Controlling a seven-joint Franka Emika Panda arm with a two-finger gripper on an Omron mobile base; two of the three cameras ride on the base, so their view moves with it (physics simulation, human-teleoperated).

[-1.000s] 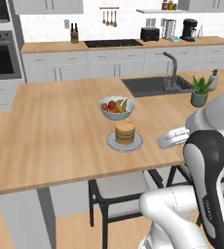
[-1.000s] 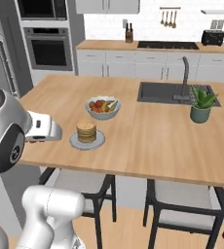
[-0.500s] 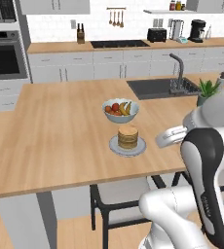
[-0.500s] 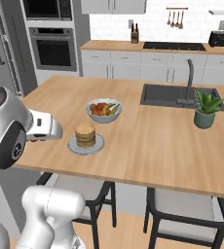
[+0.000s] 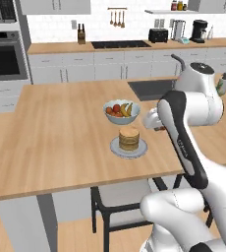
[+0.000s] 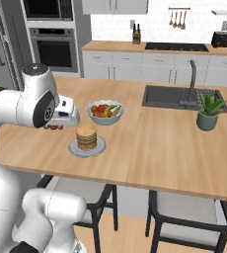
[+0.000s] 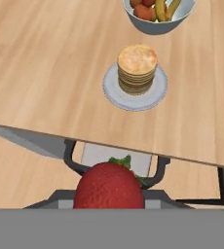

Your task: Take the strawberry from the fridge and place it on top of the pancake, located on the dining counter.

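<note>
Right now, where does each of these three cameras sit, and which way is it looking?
Left base view: behind the arm's left, looking forward and down over the dining counter; white arm rises at right.
Right base view: behind its right, same counter; arm at left.
Hand view: on the hand, looking past the strawberry held in the jaws toward the pancake.
All three share the pancake and fruit bowl.
</note>
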